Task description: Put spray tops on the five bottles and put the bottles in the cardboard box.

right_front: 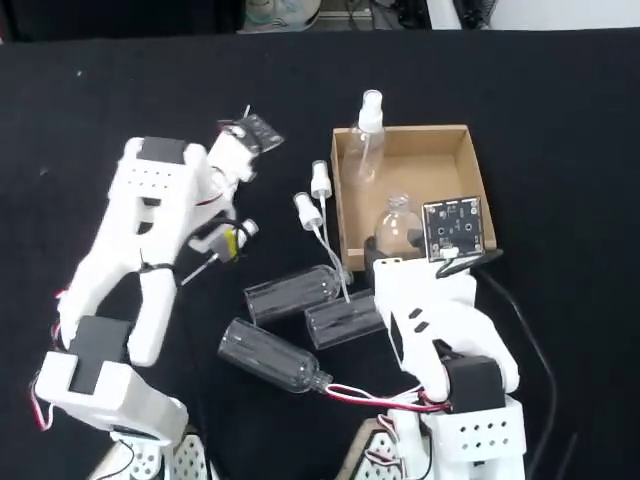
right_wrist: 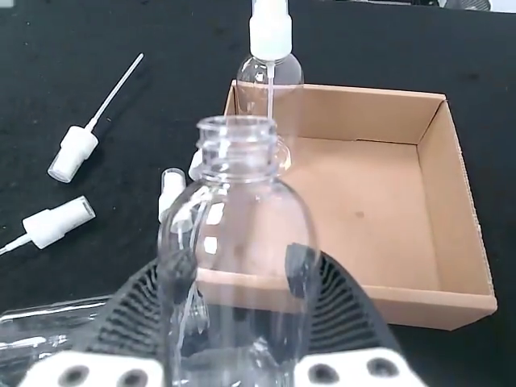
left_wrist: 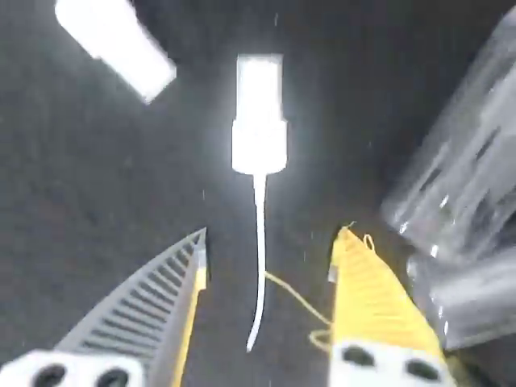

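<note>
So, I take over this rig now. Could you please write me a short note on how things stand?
Left hand: open, its fingers either side of a loose spray top on the table.
Right hand: shut on an open bottle, held upright by the near wall of the cardboard box.
Done: one capped bottle stands in the box.
Left: three lying bottles wait on the table, and other spray tops lie beside the box. Four bottles need tops, then boxing.

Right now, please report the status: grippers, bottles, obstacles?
Left gripper open over a spray top. Right gripper shut on uncapped bottle, at the box. One capped bottle in box.
</note>
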Controlling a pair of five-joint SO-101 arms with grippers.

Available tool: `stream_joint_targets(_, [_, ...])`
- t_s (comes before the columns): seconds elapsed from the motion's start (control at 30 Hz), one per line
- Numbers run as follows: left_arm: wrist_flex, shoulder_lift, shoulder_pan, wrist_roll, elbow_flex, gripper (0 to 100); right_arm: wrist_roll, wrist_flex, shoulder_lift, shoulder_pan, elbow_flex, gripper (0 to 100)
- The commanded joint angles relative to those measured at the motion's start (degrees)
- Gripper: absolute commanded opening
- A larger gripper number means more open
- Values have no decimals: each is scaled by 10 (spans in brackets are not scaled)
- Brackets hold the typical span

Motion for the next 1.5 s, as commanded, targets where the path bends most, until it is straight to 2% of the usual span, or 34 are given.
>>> stream_joint_targets(0.0, [-49,20,34,33,-5,242,-2,-15,-9,9,-3,11])
stream_joint_targets(0.13, [-76,56,35,41,-13,242,-2,-15,-9,9,-3,11])
stream_joint_targets(0.67, [-97,128,51,42,-20,239,-2,-14,-9,5,-2,11])
stream_joint_targets(0.83, [-129,139,51,43,-20,239,-2,-14,-9,5,-2,11])
stream_joint_targets(1.07, [-124,140,51,43,-15,213,-2,-16,-9,5,-2,11])
stream_joint_targets(1.2, [-87,135,51,44,-16,24,-2,-14,-9,5,-2,11])
stream_joint_targets(1.27, [-66,130,51,55,-25,51,-2,-14,-9,5,-2,11])
stream_joint_targets(1.47, [39,11,14,71,-61,30,-3,-14,-9,4,-4,11])
